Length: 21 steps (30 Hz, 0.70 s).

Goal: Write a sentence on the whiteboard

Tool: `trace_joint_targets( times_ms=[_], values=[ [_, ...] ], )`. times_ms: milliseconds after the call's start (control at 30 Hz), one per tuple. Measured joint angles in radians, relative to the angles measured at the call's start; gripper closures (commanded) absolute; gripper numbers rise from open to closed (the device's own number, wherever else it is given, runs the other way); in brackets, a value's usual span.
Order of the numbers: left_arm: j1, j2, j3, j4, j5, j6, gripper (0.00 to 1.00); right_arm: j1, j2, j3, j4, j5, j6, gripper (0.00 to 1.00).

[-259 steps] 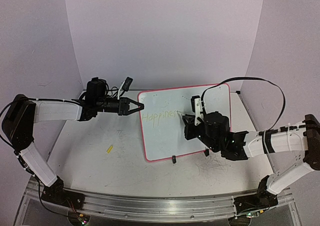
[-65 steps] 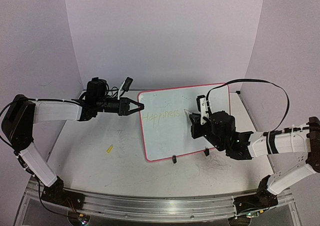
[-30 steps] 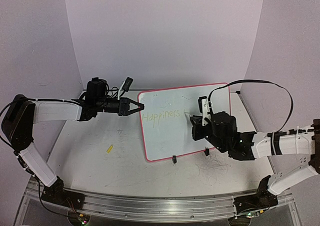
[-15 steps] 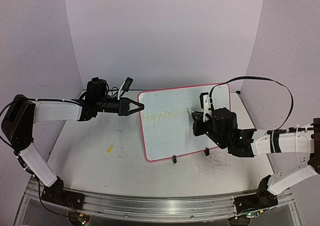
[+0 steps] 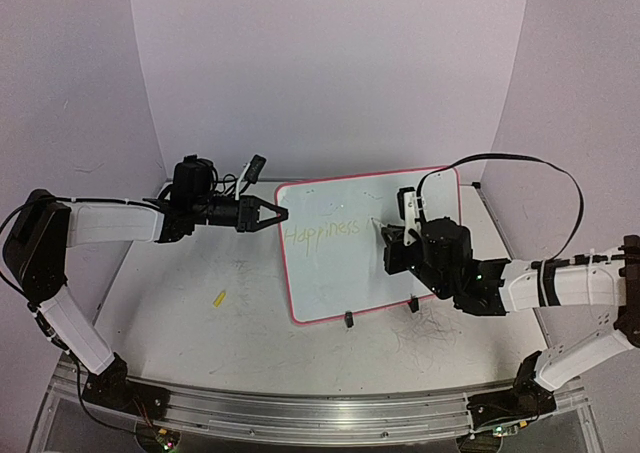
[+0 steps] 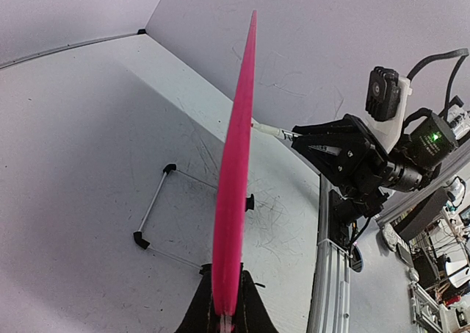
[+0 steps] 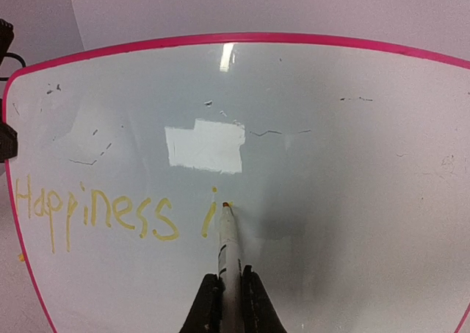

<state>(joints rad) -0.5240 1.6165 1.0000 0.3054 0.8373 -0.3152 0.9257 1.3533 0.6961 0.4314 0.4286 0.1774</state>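
Note:
The whiteboard (image 5: 340, 263), white with a pink rim, stands tilted on two black feet; the left wrist view shows its pink edge (image 6: 233, 193) end-on. My left gripper (image 5: 268, 214) (image 6: 226, 312) is shut on that left edge. The sentence (image 7: 95, 214) (image 5: 320, 230) reads "Happiness i" in yellow. My right gripper (image 7: 232, 289) (image 5: 393, 235) is shut on a white marker (image 7: 229, 252), whose yellow tip touches the board just right of the "i". In the left wrist view the marker (image 6: 273, 131) pokes at the board's face.
A small yellow scrap (image 5: 218, 297) lies on the scuffed tabletop, left of the board. A wire stand (image 6: 156, 208) props the board from behind. The aluminium rail (image 5: 320, 413) runs along the near edge. Purple walls close in behind and at both sides.
Over the earlier frames the right gripper has carried the marker rightward along the writing line; an "i" now follows "Happiness". The left arm has held still on the board's edge.

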Motion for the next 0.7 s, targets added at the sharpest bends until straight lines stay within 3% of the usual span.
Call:
trace_joint_targets(
  times_ms=[700],
  values=[
    [0.0, 0.0, 0.0, 0.0, 0.0, 0.0, 1.0, 0.033, -0.003, -0.023, -0.039, -0.006, 0.065, 1.0]
  ],
)
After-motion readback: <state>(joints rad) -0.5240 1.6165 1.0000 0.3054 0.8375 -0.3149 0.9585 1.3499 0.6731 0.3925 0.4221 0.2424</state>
